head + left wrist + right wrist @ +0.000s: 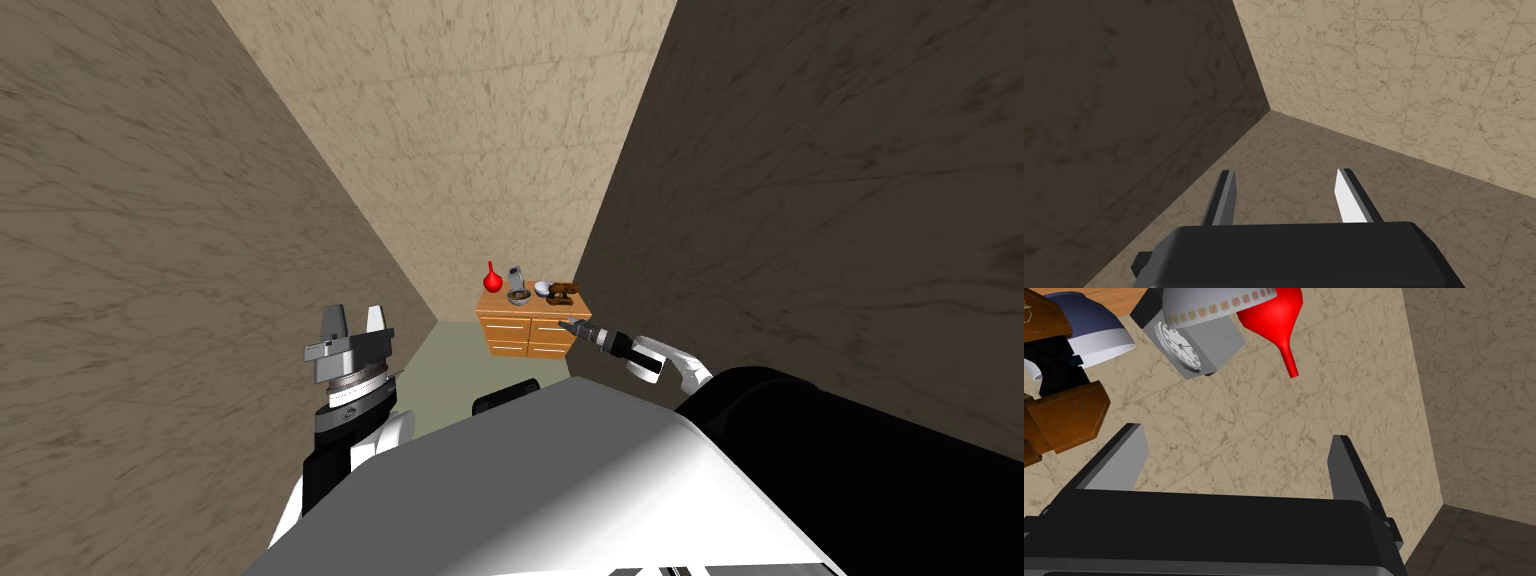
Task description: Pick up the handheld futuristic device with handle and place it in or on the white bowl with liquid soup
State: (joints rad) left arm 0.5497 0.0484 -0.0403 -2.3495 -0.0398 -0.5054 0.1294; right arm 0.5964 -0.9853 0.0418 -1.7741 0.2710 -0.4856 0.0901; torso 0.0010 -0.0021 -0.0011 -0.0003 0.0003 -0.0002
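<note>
Holding the left gripper (354, 315) upright at nine o'clock of the scene, fingers apart and gripping nothing, well away from the work. Facing a wooden dresser (528, 335) at twelve o'clock. Reading its top from nine to three: a red vase (491, 278), a grey block (515, 275) with a dial, a grey-white bowl (519, 297) with a patterned band at six o'clock of that block and judged to be the soup bowl, a blue-and-white bowl (542, 288), then the brown and black device (564, 292) at the three o'clock end, just beside that bowl. Pointing the right gripper (565, 324) at the dresser front, at six o'clock of the device, fingers apart, touching nothing. Judging the approach to be the step in hand: clearing the top's edge first, squaring the spread fingers across the device's narrowest part (handle not yet distinguishable), and closing without nudging the blue-and-white bowl at its nine o'clock.
</note>
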